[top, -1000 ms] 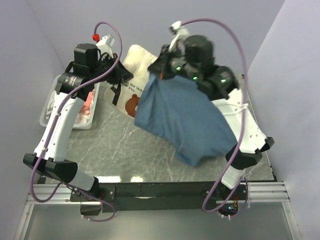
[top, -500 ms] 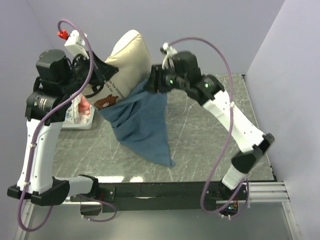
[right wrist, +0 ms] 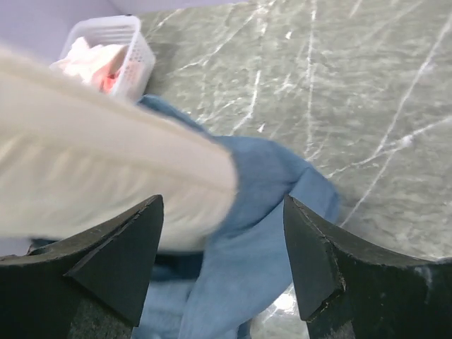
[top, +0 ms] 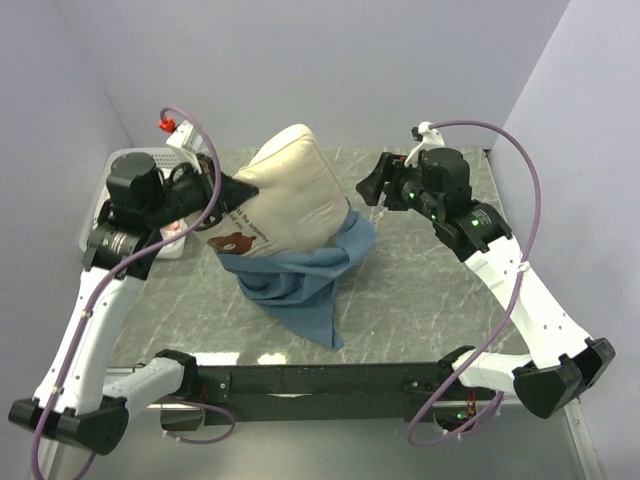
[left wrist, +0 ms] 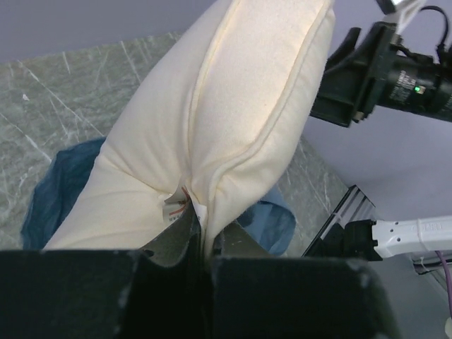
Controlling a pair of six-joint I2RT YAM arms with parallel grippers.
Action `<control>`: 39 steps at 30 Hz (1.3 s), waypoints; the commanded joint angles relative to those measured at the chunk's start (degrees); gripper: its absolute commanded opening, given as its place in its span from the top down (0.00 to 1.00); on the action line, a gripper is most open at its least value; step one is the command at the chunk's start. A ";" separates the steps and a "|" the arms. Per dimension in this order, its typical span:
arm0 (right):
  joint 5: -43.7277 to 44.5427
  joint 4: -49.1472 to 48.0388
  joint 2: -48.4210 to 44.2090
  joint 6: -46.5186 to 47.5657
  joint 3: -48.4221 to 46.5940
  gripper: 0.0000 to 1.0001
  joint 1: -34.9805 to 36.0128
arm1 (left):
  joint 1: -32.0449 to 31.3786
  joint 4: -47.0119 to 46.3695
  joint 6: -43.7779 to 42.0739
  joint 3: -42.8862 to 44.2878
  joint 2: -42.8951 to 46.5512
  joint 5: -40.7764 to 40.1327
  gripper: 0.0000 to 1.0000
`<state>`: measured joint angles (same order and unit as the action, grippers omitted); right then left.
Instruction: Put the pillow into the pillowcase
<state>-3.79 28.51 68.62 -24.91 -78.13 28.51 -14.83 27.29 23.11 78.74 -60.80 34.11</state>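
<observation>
The cream pillow (top: pixel 295 195) with a brown bear print stands tilted above the table, its lower end sunk in the crumpled blue pillowcase (top: pixel 300 280). My left gripper (top: pixel 232 190) is shut on the pillow's seam corner (left wrist: pixel 201 205) at its left side. The pillow (left wrist: pixel 233 106) fills the left wrist view, with the pillowcase (left wrist: pixel 60 187) below it. My right gripper (top: pixel 370 186) hangs open to the right of the pillow, holding nothing. In the right wrist view its fingers (right wrist: pixel 120 254) frame the blurred pillow (right wrist: pixel 106 183) and the pillowcase (right wrist: pixel 261 212) hanging round its lower end.
A white basket (top: pixel 118 165) with white and pink cloths stands at the table's back left, behind the left arm; it also shows in the right wrist view (right wrist: pixel 106 32). Grey marble tabletop (top: pixel 430 290) spreads to the right and front. Walls close in on the back and both sides.
The right gripper let go of the pillowcase, opened and drew back to the right. The pillowcase dropped and slumped round the pillow's lower end. The left gripper swung the pillow toward the front.
</observation>
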 commanded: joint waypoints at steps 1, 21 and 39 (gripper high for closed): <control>-0.95 -3.71 -0.32 -0.93 7.06 0.25 -0.56 | -0.38 -1.18 -0.18 -6.56 2.96 2.72 0.99; 6.59 -8.13 -3.41 -3.31 20.29 0.36 5.59 | -0.38 -4.96 2.02 -15.02 5.25 3.60 0.99; 13.64 11.01 13.73 2.58 -20.49 1.00 6.29 | -1.42 4.43 -6.84 2.45 -3.53 5.89 0.99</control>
<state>8.78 34.15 82.04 -24.27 -81.03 33.65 -14.90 25.17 20.56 75.42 -61.08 37.01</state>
